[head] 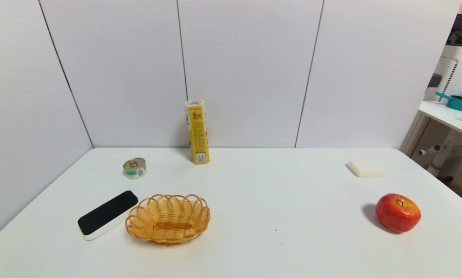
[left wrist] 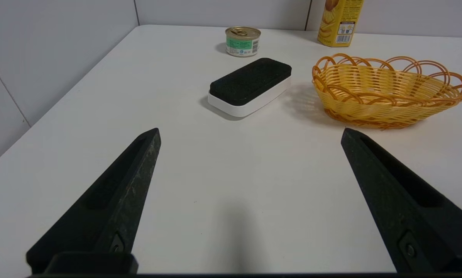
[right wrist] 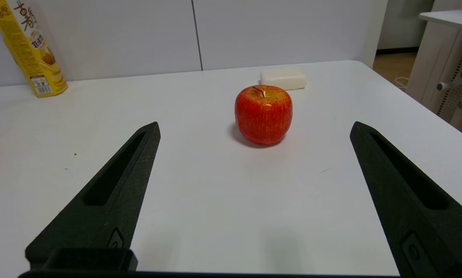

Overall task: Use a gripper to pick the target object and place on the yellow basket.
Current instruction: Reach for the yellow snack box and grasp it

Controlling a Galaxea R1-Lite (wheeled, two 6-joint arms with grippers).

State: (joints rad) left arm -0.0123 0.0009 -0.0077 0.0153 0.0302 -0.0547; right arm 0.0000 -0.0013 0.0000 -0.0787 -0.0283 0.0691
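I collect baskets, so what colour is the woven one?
Golden tan wicker basket, clearest in the head view.

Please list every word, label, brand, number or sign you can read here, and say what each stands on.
"香" in large brown characters: on the yellow-and-white carton; the character beside it is unclear.
The carton's red brand mark, small print and barcode digits: too small to read.
The green-labelled tin: print and barcode too small to read.
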